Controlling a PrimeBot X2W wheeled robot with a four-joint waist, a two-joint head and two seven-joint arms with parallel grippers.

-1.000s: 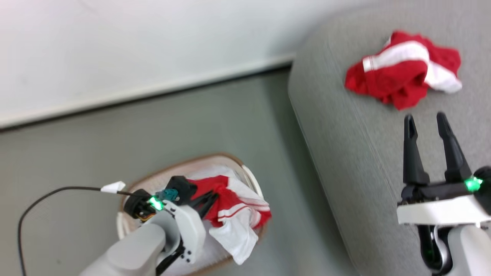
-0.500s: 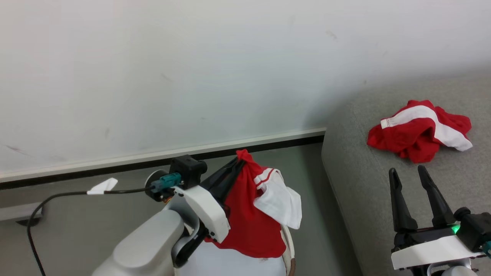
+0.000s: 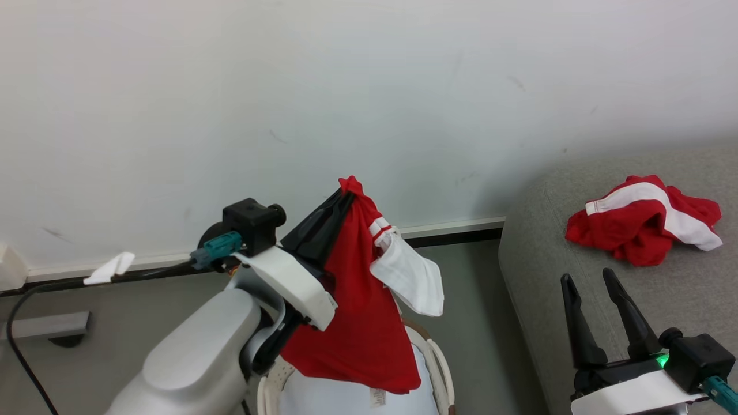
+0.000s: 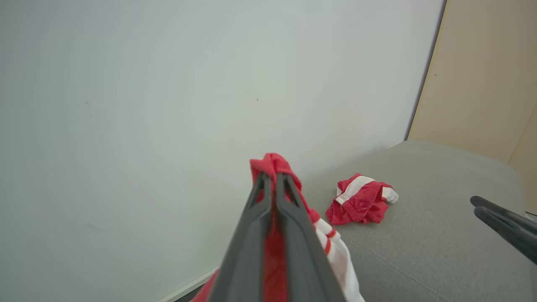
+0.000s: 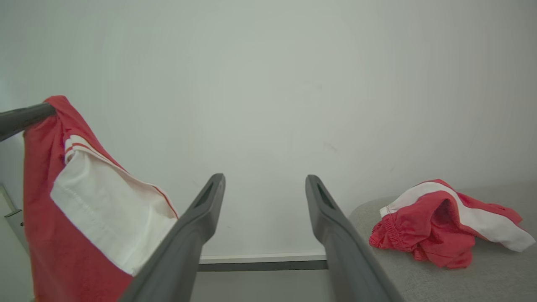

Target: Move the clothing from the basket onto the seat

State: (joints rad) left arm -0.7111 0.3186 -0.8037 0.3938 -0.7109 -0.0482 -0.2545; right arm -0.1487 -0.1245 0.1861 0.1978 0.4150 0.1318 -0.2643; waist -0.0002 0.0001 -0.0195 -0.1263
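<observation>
Now your left claw (image 3: 345, 195) is clenched on the top of one red-and-white garment (image 3: 357, 328), which hangs in the air above the basket (image 3: 445, 372) at the near left. Your right claw (image 3: 588, 278) stands released and empty over the near edge of the grey sofa (image 3: 548, 242), where a second garment (image 3: 640, 225) lies crumpled at the far right, well apart from both claws.

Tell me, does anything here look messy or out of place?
Nothing looks damaged or spilled. One red garment lies crumpled on the grey seat; a second garment dangles from the shut left gripper above the basket.
</observation>
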